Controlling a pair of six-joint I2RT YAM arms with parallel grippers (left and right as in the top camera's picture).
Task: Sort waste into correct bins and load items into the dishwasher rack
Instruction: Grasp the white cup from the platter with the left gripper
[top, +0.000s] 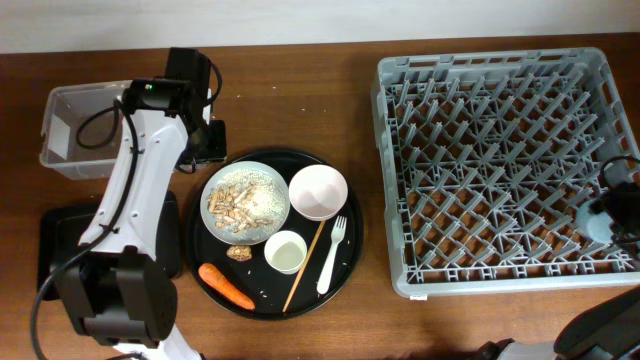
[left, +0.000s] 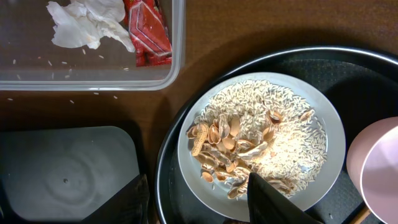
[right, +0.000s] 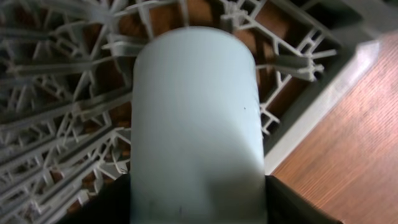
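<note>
My left gripper (left: 199, 208) is open and empty, above the left rim of the white plate (left: 311, 118) that holds beige food scraps (left: 239, 146). In the overhead view it (top: 205, 140) hangs between the clear tub (top: 60, 150) and the plate (top: 278, 212). The tub (left: 93, 78) holds the white tissue (left: 87, 22) and the red wrapper (left: 148, 31). My right gripper (right: 196, 199) is opening around the light blue cup (right: 196, 112), over the right edge of the grey dishwasher rack (right: 56, 112), which also shows in the overhead view (top: 480, 150); the cup (top: 597, 222) is there too.
A round black tray (top: 345, 270) carries the plate, a pink bowl (top: 318, 192), a small white cup (top: 285, 252), a white fork (top: 330, 255), a chopstick (top: 305, 265), a carrot (top: 225, 285) and a food chunk (top: 238, 253). The shallow black tray (top: 55, 235) lies at the front left.
</note>
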